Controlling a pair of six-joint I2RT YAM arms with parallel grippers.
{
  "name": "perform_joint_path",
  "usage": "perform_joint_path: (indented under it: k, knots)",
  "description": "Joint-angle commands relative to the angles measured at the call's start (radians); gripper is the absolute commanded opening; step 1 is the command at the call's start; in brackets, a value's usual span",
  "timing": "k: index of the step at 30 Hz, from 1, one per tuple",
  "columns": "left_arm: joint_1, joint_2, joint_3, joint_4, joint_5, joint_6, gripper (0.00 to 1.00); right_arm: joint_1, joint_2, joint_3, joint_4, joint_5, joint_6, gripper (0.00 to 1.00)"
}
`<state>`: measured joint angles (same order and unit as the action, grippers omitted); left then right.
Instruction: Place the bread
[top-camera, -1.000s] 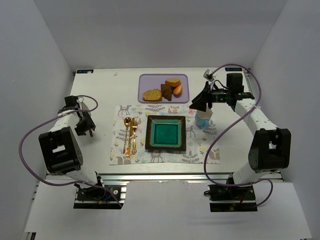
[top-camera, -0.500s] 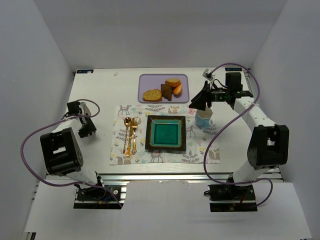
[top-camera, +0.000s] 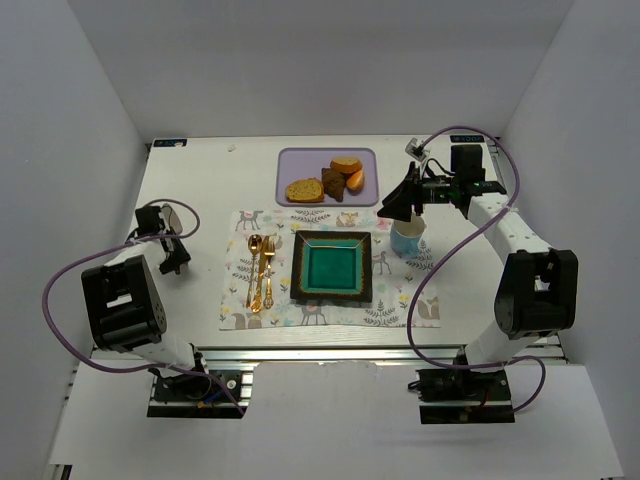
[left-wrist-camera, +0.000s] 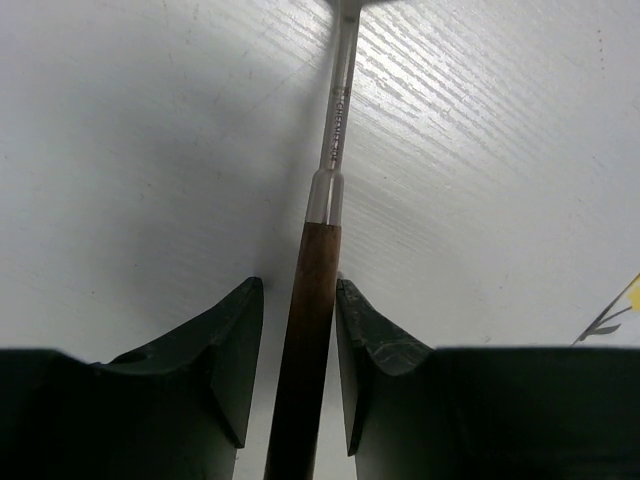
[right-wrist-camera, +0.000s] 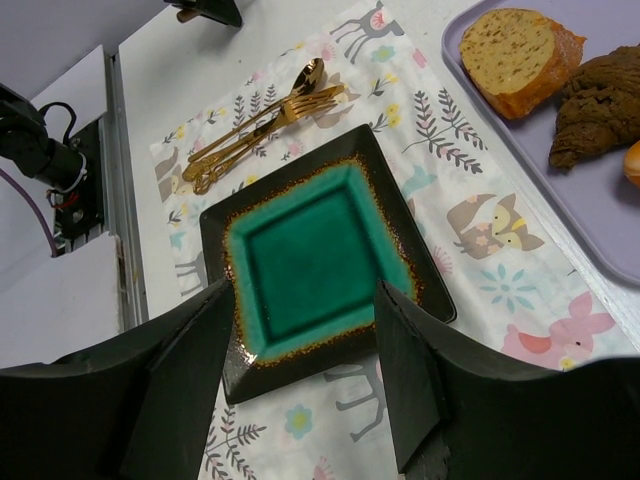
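Observation:
The bread (top-camera: 304, 189) is a golden-tan slice lying at the left of the lilac tray (top-camera: 290, 162); the right wrist view has the bread (right-wrist-camera: 515, 55) at its top right. The teal plate (top-camera: 331, 267) sits on the patterned placemat, and nothing lies on the plate (right-wrist-camera: 320, 260). My right gripper (top-camera: 392, 208) hangs open in the air, right of the tray and above the cup, its fingers framing the plate (right-wrist-camera: 305, 288). My left gripper (top-camera: 177, 260) is low at the table's left, open, its fingers (left-wrist-camera: 298, 288) straddling a brown-handled utensil (left-wrist-camera: 312, 310) with a gap on one side.
A dark brown chunk (top-camera: 333, 184) and orange glossy pieces (top-camera: 348, 166) share the tray. A pale blue cup (top-camera: 407, 240) stands right of the plate. Gold cutlery (top-camera: 260, 270) lies on the placemat (top-camera: 240, 305) left of the plate.
My left arm has lowered a little and its gripper now sits around the utensil. The right arm has barely shifted.

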<state>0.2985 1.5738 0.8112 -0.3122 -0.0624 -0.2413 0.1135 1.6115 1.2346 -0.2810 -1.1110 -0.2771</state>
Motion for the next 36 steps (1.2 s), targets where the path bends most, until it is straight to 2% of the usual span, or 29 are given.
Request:
perform_joint_path:
  k: [1,8,11,12,17,21,23,26,30,33,34,36]
  knots:
    - [0.002,-0.038,-0.014,0.044,-0.008,-0.009,0.45,0.002,0.002,0.045,-0.004,-0.029,-0.005,0.64]
    - [0.001,-0.046,-0.03,0.055,-0.016,-0.01,0.44,0.002,0.008,0.049,-0.006,-0.032,-0.004,0.64]
    - [0.002,-0.052,-0.033,0.056,-0.016,-0.015,0.35,0.002,0.013,0.052,-0.007,-0.035,-0.002,0.64]
    - [0.001,-0.057,-0.033,0.056,-0.013,-0.018,0.29,0.002,0.014,0.054,-0.009,-0.035,-0.002,0.64]
    - [0.002,-0.109,-0.026,0.041,0.007,-0.023,0.18,0.0,0.014,0.054,-0.009,-0.038,-0.002,0.65]
    - [0.001,-0.19,-0.006,0.007,0.036,-0.029,0.02,0.0,0.013,0.049,-0.007,-0.036,-0.002,0.65]
    - [0.001,-0.219,0.011,-0.021,0.076,-0.032,0.0,0.0,0.011,0.043,-0.006,-0.038,-0.002,0.66]
    - [-0.022,-0.248,0.095,-0.074,0.162,-0.056,0.0,0.0,0.01,0.037,-0.003,-0.042,-0.002,0.66]
    - [-0.107,-0.206,0.329,-0.16,0.318,-0.073,0.0,0.0,0.013,0.039,0.005,-0.055,0.004,0.66]
    - [-0.177,-0.112,0.465,-0.208,0.456,-0.055,0.0,0.0,0.013,0.036,0.011,-0.059,0.006,0.67]
    - [-0.199,-0.08,0.568,-0.258,0.466,-0.037,0.0,0.002,0.011,0.034,0.012,-0.061,0.006,0.67]
    - [-0.272,0.033,0.675,-0.323,0.467,0.049,0.0,0.002,0.007,0.028,0.02,-0.065,0.006,0.69]
